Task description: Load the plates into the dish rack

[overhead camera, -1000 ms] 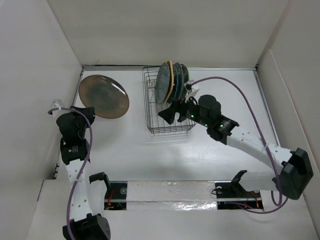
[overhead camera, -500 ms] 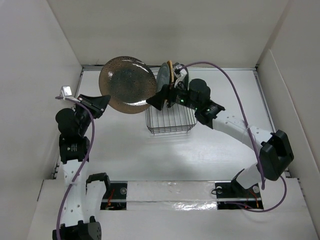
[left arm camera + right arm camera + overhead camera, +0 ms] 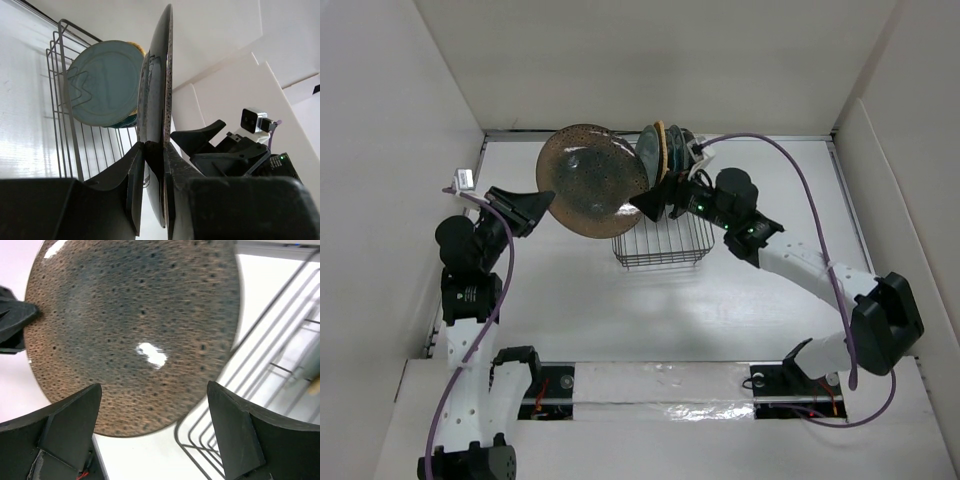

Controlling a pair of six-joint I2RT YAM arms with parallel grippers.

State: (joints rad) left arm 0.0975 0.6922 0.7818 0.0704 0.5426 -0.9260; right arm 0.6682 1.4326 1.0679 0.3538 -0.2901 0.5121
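Observation:
My left gripper (image 3: 542, 203) is shut on the rim of the brown speckled plate (image 3: 595, 180) and holds it upright in the air at the left edge of the dish rack (image 3: 660, 248). In the left wrist view the plate (image 3: 162, 100) stands edge-on between my fingers (image 3: 135, 175). My right gripper (image 3: 650, 205) is open, just right of the plate and facing it; the plate (image 3: 135, 325) fills the right wrist view. Several plates stand in the rack's far end: a grey-teal one (image 3: 647, 160), an orange-tan one (image 3: 665, 155) and darker ones behind.
White walls enclose the table (image 3: 620, 310) on the left, back and right. The rack's wires (image 3: 280, 365) show at the right of the right wrist view. The grey-teal plate (image 3: 102, 80) and rack frame (image 3: 62, 100) show in the left wrist view.
My left gripper lifted the brown plate from the table's back left and carried it right to the rack. My right gripper swung left, then eased back beside the plate.

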